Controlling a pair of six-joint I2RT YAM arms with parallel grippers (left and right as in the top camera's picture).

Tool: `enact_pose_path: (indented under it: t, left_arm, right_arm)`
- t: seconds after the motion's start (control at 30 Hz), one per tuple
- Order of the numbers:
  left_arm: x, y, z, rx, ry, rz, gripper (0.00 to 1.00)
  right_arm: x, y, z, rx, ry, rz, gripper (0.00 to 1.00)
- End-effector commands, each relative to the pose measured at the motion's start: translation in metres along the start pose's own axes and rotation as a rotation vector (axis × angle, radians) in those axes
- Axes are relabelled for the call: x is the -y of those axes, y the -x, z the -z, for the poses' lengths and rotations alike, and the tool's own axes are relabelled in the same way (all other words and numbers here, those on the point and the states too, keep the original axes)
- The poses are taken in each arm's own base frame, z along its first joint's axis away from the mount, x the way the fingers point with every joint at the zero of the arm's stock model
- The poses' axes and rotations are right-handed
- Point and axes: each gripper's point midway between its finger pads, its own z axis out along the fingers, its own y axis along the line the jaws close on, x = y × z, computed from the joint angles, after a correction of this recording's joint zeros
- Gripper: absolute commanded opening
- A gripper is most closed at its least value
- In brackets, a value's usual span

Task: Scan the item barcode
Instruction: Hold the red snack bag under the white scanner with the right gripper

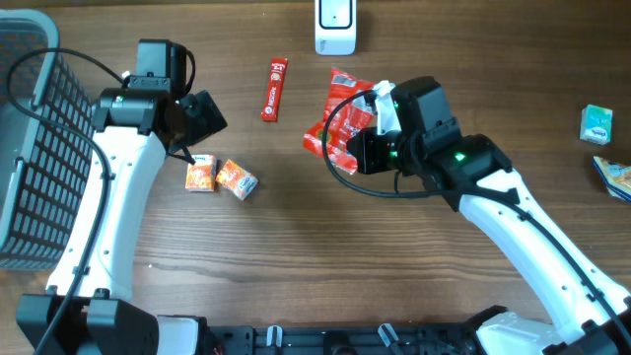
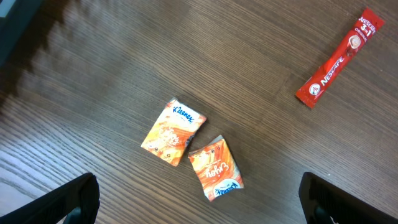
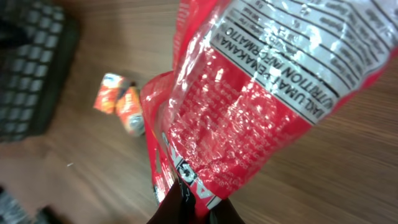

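Observation:
A shiny red snack bag (image 1: 340, 113) hangs above the table in the middle, just below the white scanner (image 1: 335, 27) at the far edge. My right gripper (image 1: 367, 148) is shut on the bag's lower edge. In the right wrist view the red bag (image 3: 261, 93) fills the frame with its white nutrition panel showing, pinched between the dark fingers (image 3: 186, 208) at the bottom. My left gripper (image 1: 202, 118) hovers open over two small orange tissue packs (image 1: 222, 177). In the left wrist view these tissue packs (image 2: 189, 146) lie between its wide-apart fingers (image 2: 71, 202).
A red Nescafe stick (image 1: 274, 89) lies left of the bag. A grey mesh basket (image 1: 30, 148) stands at the left edge. A green-white pack (image 1: 595, 124) and another packet (image 1: 613, 176) lie at the right edge.

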Motion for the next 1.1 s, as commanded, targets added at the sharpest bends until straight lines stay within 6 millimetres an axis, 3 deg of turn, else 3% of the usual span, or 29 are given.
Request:
enact_pose_path:
  t: [0.0,0.2,0.37,0.5,0.83,1.07]
  left_arm:
    - [-0.003,0.003,-0.002,0.010,0.019,0.006,1.00]
    - [-0.003,0.004,-0.002,0.013,0.016,0.007,1.00]
    - [-0.003,0.004,-0.002,0.014,0.016,0.008,1.00]
    - [-0.003,0.004,-0.002,0.014,0.016,0.007,1.00]
    - [-0.003,0.004,-0.002,0.014,0.016,0.007,1.00]
    - [0.000,0.009,-0.002,0.034,0.003,0.012,1.00]
  right_arm:
    - [0.038,0.010,0.003,0.064,-0.223,0.021,0.04]
    - [0.084,0.017,0.022,0.112,-0.512,0.071,0.04]
    - [0.100,0.033,0.034,0.184,-0.635,0.091,0.04]
    - [0.110,0.057,0.043,0.278,-0.742,0.141,0.04]
    - [0.143,0.103,0.019,0.358,-1.025,0.315,0.04]
    - [0.142,0.144,0.017,0.434,-1.164,0.485,0.04]
